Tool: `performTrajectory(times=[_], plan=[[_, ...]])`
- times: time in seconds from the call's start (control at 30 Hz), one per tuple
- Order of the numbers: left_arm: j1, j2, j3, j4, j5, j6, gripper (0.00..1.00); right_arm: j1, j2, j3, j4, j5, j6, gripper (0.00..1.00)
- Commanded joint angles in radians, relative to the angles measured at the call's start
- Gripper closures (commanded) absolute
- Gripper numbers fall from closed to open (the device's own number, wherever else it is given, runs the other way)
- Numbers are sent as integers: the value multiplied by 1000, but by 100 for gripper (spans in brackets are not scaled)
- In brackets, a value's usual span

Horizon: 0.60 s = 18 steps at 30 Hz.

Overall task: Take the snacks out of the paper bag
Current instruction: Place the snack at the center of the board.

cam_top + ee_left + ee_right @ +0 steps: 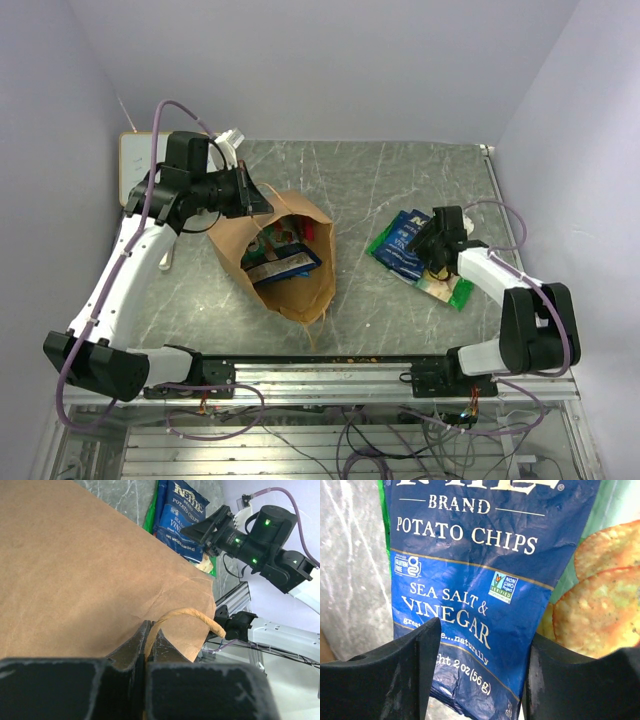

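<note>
1. Bag of brown kraft paper (300, 290) rests on your grey marbled table (400, 170) with its mouth open, and you can see several foil packets (285, 262) inside
2. Your left hand (150, 641) is pressed together on the bag's twisted paper handle (195, 616)
3. Your right hand (482, 635) is spread, with its fingers either side of the blue foil potato chips packet (485, 565), which lies on the table over a green packet (455, 292), well apart from the bag

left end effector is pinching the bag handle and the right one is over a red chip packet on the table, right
Not quite. The packet under the right end effector is blue, not red; the right wrist view shows it. The left end effector does pinch the handle of the bag.
</note>
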Motion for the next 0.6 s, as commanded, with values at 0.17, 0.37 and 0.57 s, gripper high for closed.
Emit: performTrajectory(times=[0.17,0.37,0.57], plan=[[-5,10,3,48,6,-29,93,-38,-122,58,-301,95,-200,29],[-5,1,-14,70,-8,-67,93,-47,-148,95,-359,111,-254,25],[-5,-17,-28,84,-31,-107,93,-47,-117,159,-284,51,-403,25]])
